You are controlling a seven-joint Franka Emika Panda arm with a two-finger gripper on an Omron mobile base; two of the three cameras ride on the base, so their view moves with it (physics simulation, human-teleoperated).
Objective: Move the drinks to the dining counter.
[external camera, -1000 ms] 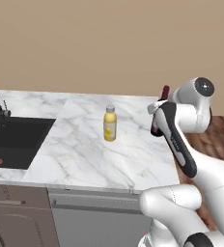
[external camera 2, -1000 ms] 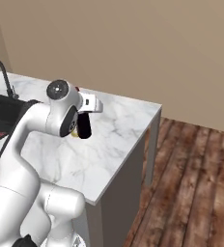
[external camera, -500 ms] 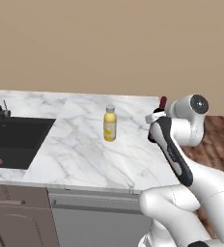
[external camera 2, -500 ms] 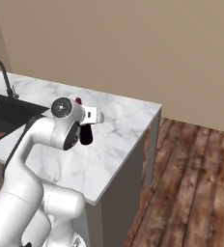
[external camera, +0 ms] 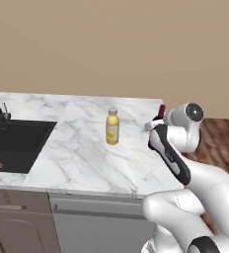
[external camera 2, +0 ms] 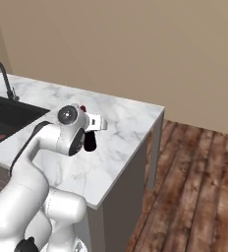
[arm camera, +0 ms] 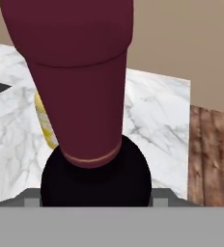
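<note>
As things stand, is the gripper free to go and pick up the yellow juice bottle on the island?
Probably not yet. The gripper already carries the dark red-brown bottle, so its fingers look occupied. The yellow juice bottle stands upright on the marble counter with open surface around it, so the path itself looks free.

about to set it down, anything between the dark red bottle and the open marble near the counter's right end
Nothing visible does. The dark red bottle sits in the gripper over the counter, whose right end is bare; the yellow bottle stands further left.
</note>
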